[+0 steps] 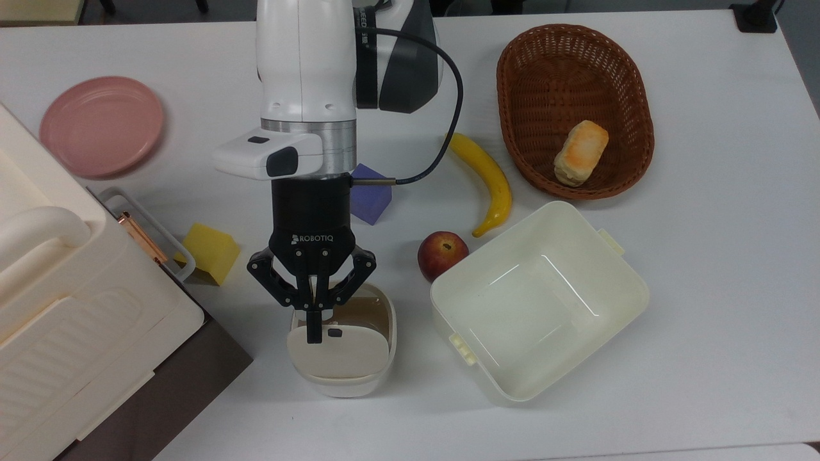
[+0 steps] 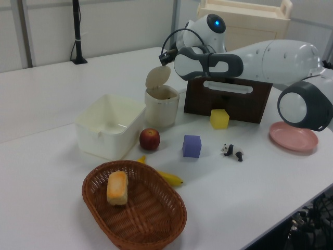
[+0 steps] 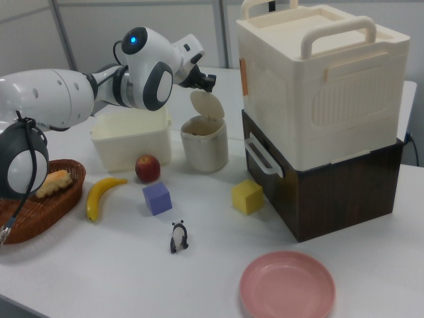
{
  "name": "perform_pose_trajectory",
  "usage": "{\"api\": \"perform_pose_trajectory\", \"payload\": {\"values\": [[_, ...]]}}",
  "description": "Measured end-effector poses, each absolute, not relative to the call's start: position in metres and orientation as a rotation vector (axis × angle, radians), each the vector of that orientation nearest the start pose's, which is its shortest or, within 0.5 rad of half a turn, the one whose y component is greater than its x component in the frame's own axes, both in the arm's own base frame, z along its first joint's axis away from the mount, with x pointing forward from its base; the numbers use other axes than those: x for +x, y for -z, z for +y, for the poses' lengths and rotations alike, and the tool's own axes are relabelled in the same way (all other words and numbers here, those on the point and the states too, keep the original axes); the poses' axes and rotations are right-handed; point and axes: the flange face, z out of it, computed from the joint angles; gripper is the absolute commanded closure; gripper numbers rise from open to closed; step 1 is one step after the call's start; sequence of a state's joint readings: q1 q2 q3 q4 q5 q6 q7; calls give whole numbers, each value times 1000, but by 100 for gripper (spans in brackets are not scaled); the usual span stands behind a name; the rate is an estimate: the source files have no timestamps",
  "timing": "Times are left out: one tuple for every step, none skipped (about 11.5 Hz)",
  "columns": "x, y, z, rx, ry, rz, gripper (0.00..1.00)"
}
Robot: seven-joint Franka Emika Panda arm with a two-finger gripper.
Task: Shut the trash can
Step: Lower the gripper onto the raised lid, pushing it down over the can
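The white Franka arm reaches across the white table (image 1: pixel 705 288) with its wrist turned down, so the black gripper (image 1: pixel 314 336) hangs over the trash can (image 1: pixel 343 358), which stands near the table's front edge in the top view, between the big cream appliance (image 1: pixel 70 307) at the top view's left and the lidless cream tub (image 1: pixel 538 301) at the top view's right. In the left view the trash can (image 2: pixel 161 107) has its beige lid (image 2: pixel 156 77) raised and tilted, hinged at the far rim, with the arm's wrist just beside it; the right view shows the same lid (image 3: pixel 203 103) standing up above the open trash can (image 3: pixel 204 142). Around it lie a red apple (image 1: pixel 442 254) just beside the tub, a yellow banana (image 1: pixel 485 180), a purple cube (image 1: pixel 371 195) partly under the wrist, a yellow cube (image 1: pixel 208 253) near the appliance's dark base, a pink plate (image 1: pixel 101 125), and a brown wicker basket (image 1: pixel 522 70) holding a piece of bread (image 1: pixel 580 152). A small panda figure (image 3: pixel 179 236) stands apart in the right view. The gripper's 2 fingers are drawn together into 1 narrow dark tip, closed on nothing, and that tip lies over the lid's upper edge, right beside the small black button (image 1: pixel 334 332); actual contact cannot be judged.
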State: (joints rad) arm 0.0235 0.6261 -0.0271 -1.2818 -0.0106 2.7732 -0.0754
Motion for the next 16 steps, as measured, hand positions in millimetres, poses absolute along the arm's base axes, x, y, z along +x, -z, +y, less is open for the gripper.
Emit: {"api": "perform_pose_trajectory", "payload": {"values": [[781, -487, 4, -2904, 1336, -142, 97], [781, -484, 4, -2912, 1331, -151, 97], [781, -480, 4, -2920, 1326, -160, 97], [782, -477, 4, -2926, 1320, -165, 97], [782, -472, 4, -2933, 1309, -169, 97], [782, -470, 4, -2936, 1305, -172, 97], [782, -470, 5, -2937, 1305, -172, 97], [782, -469, 5, -2938, 1300, -174, 97], [781, -467, 5, -2945, 1295, -183, 97], [780, -466, 6, -2952, 1295, -196, 97], [779, -466, 7, -2954, 1291, -200, 97], [777, -465, 9, -2955, 1281, -204, 97], [773, -465, 11, -2956, 1270, -207, 97], [769, -466, 13, -2957, 1260, -213, 97], [765, -468, 16, -2956, 1251, -219, 97], [761, -470, 18, -2955, 1247, -223, 97]]}}
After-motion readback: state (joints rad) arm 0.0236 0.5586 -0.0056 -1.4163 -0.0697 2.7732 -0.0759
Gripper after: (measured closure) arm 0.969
